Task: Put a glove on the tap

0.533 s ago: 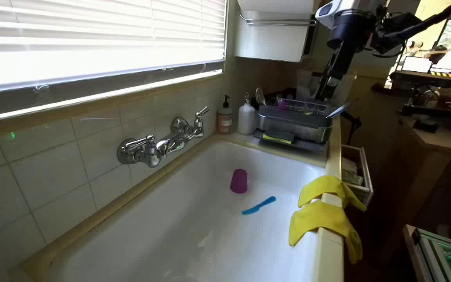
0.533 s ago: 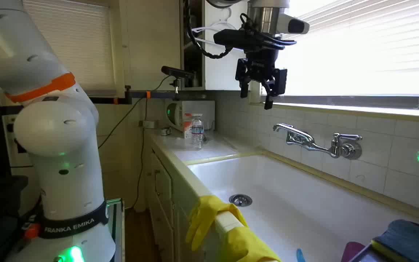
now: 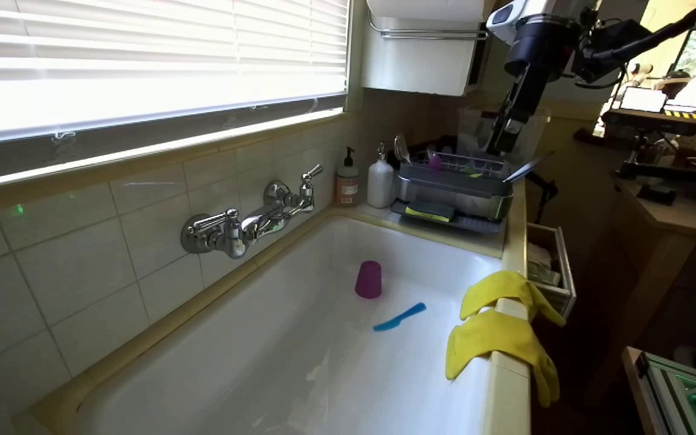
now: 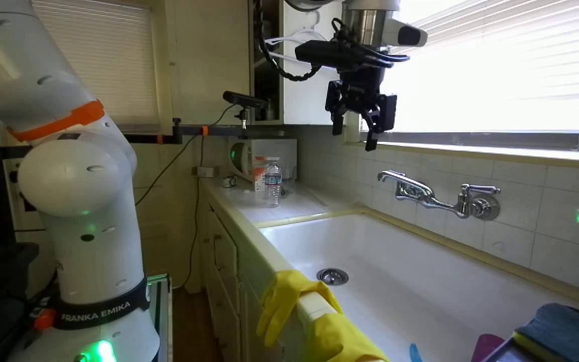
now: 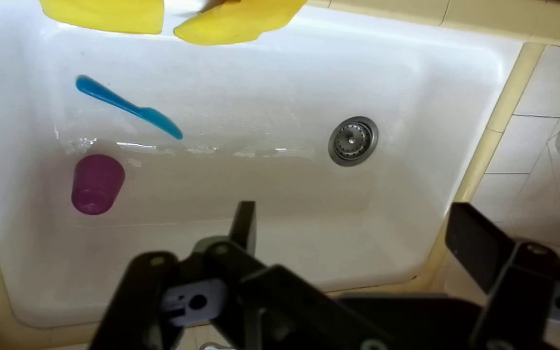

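Two limp yellow gloves lie over the sink's front rim, side by side. In an exterior view the nearer glove [image 3: 493, 335] and the farther glove [image 3: 502, 287] hang partly into the sink. In an exterior view a glove [image 4: 289, 296] shows its fingers hanging outside. The wrist view shows the glove edges [image 5: 241, 22] at its top. The chrome tap [image 3: 263, 223] is fixed to the tiled wall; its bare spout shows in an exterior view [image 4: 405, 186]. My gripper [image 4: 354, 134] is open and empty, high above the sink, apart from tap and gloves. It also shows in the wrist view [image 5: 353, 223].
A purple cup [image 5: 97, 184] and a blue knife [image 5: 129, 107] lie in the sink. A dish rack [image 3: 454, 187] and soap bottles [image 3: 380, 184] stand at one end. A water bottle [image 4: 272, 183] stands at the other. A drawer [image 3: 550, 266] is open. A cabinet [image 3: 420, 60] hangs above.
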Robot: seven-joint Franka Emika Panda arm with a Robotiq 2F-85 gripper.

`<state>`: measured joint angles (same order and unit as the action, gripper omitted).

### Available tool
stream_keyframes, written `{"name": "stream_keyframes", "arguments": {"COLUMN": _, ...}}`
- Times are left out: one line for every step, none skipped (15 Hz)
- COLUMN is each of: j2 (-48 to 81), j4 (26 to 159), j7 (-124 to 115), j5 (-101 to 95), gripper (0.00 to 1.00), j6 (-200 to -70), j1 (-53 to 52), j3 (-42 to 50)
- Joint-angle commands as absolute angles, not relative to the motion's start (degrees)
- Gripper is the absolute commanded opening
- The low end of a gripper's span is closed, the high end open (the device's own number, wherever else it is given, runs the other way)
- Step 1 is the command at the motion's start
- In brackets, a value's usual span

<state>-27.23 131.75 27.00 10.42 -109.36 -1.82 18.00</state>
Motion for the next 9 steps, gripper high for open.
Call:
{"name": "stream_keyframes", "arguments": {"j2": -23.17, "j4": 129.23, "j7": 27.59, "j5": 11.18, "gripper": 1.0, "j6": -108.92, "j1": -1.32, "j3": 15.69}}
{"name": "stream_keyframes", "arguments": {"j2": -21.48, "j4": 128.5, "j7": 26.77, "j5": 10.41, "gripper": 1.0, "j6": -110.1, "j1": -1.32, "j3": 14.62}}
{"name": "stream_keyframes", "arguments": {"j2": -20.09, "j4": 127.31, "j7": 26.86, "j5": 10.05, "gripper": 1.0, "j6": -109.99, "j1": -1.54, "j3": 13.78}}
{"name": "stream_keyframes", "arguments": {"j2": -18.06, "j4": 126.3, "j7": 26.83, "j5": 9.39, "gripper": 1.0, "j6": -110.98, "j1": -1.58, "j3": 12.83}}
{"name": "stream_keyframes", "arguments": {"j2": -16.27, "j4": 124.91, "j7": 26.81, "j5": 8.56, "gripper": 1.0, "j6": -111.53, "j1": -1.59, "j3": 11.77}}
{"name": "stream_keyframes", "arguments": {"j2": -14.35, "j4": 123.41, "j7": 25.77, "j5": 7.09, "gripper": 1.0, "j6": -112.67, "j1": -1.3, "j3": 10.42}}
{"name": "stream_keyframes", "arguments": {"j2": -12.42, "j4": 122.04, "j7": 26.08, "j5": 6.02, "gripper": 1.0, "j6": -114.14, "j1": -1.22, "j3": 9.55}}
{"name": "stream_keyframes", "arguments": {"j2": -10.42, "j4": 120.1, "j7": 26.07, "j5": 4.81, "gripper": 1.0, "j6": -114.87, "j1": -1.25, "j3": 8.63}}
{"name": "stream_keyframes", "arguments": {"j2": -8.64, "j4": 118.43, "j7": 26.17, "j5": 3.86, "gripper": 1.0, "j6": -115.7, "j1": -1.23, "j3": 7.88}}
